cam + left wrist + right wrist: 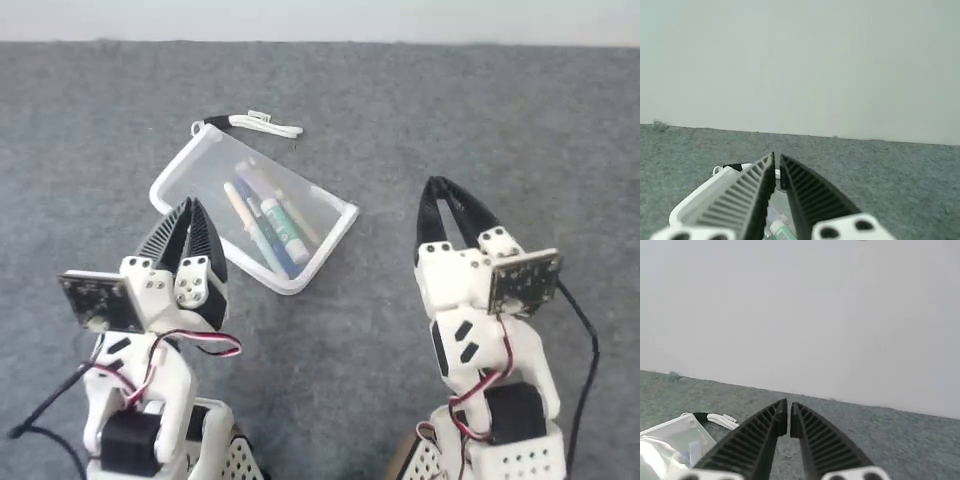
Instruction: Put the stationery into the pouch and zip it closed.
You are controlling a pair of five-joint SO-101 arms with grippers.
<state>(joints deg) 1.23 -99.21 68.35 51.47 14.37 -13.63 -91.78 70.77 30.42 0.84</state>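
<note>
Clear plastic pouch (188, 178) sits in the upper left-centre of the high view, lying at a slant on the grey felt table (480, 120). The stationery (265, 222), which looks like a few pens and a teal-capped tube, is already inside it, lying along its length. So I'd say the loading step is done.

The white strap (268, 125) trails off the pouch's top corner, near the upper middle of the frame, with a black tab (210, 123) where it joins. My guess is that's the zip pull, but I honestly can't tell from here whether the zip is run closed or open.

The left gripper (188, 205) is at the lower left, its tips just over the pouch's near edge, jaws pretty much together with nothing between them. The right gripper (437, 185) is right of centre, well apart from the pouch, jaws also together and empty.

Next move, as I read it: both arms draw back toward the near edge, shut and empty, and leave the pouch as it lies.
</note>
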